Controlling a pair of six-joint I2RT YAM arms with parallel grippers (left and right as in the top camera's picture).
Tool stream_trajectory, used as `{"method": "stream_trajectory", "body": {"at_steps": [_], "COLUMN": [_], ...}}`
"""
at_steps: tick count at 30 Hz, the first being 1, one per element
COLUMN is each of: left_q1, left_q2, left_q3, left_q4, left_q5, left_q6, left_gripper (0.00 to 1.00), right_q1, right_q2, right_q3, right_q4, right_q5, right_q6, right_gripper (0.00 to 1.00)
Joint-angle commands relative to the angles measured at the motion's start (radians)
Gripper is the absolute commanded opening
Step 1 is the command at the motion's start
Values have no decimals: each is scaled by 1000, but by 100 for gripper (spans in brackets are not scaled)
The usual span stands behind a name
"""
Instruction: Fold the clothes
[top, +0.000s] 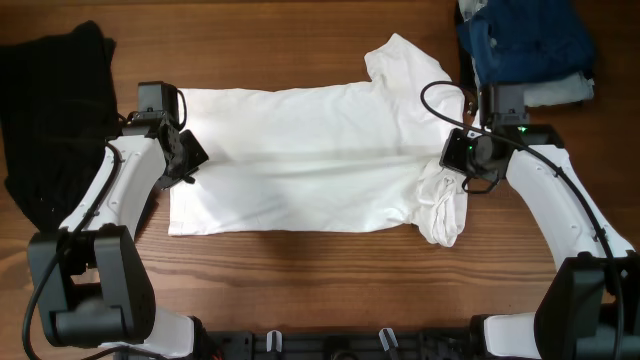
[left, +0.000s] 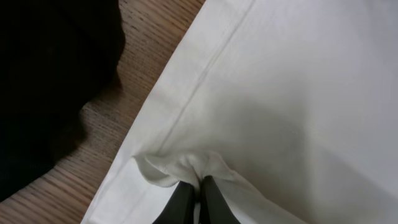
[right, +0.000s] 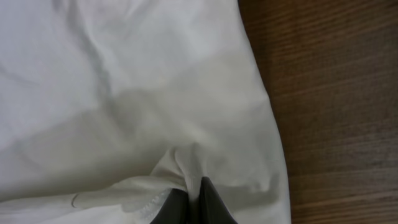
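The white T-shirt (top: 300, 150) lies spread across the middle of the wooden table, with one sleeve bunched at the right near edge. My left gripper (top: 185, 155) is at the shirt's left edge, shut on a pinched fold of its hem. In the left wrist view that gripper (left: 198, 183) has white cloth (left: 298, 81) puckered between the black fingertips. At the shirt's right side my right gripper (top: 455, 165) is also shut on the fabric. The right wrist view shows it (right: 194, 186) nipping a ridge of white cloth (right: 124, 74).
A black garment (top: 50, 110) lies heaped at the far left, close to the left arm, and shows dark in the left wrist view (left: 50, 74). Dark blue (top: 525, 45) and pale (top: 560, 92) folded garments sit at the back right. Bare wood (right: 336, 93) borders the shirt.
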Motion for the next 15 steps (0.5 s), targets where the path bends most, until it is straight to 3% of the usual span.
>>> {"method": "stream_trajectory", "body": {"at_steps": [1,6,9,10,15], "left_q1": [6,6,6,6,5], "left_q2": [6,6,6,6,-37], "left_q3": [-1,-1,-1,0,60], "left_q4": [21,26,26,35,6], "left_q5": [-36,-37,-37,-36,-36], "left_q6": [-10,-10,-9,-9,-6], "left_gripper": [4,4,64,73,80], "right_q1": [-9,-9,-9,-9,-16], "right_q2": [13,13,13,13,-36], "right_q3": [0,0,0,3,88], "right_q4": [16,13,15,11,-95], "right_q5": [-11,-11,-12,-16,-31], "right_q6": [-51,-57,-69,-69,3], "right_gripper": [4,4,83,97,99]}}
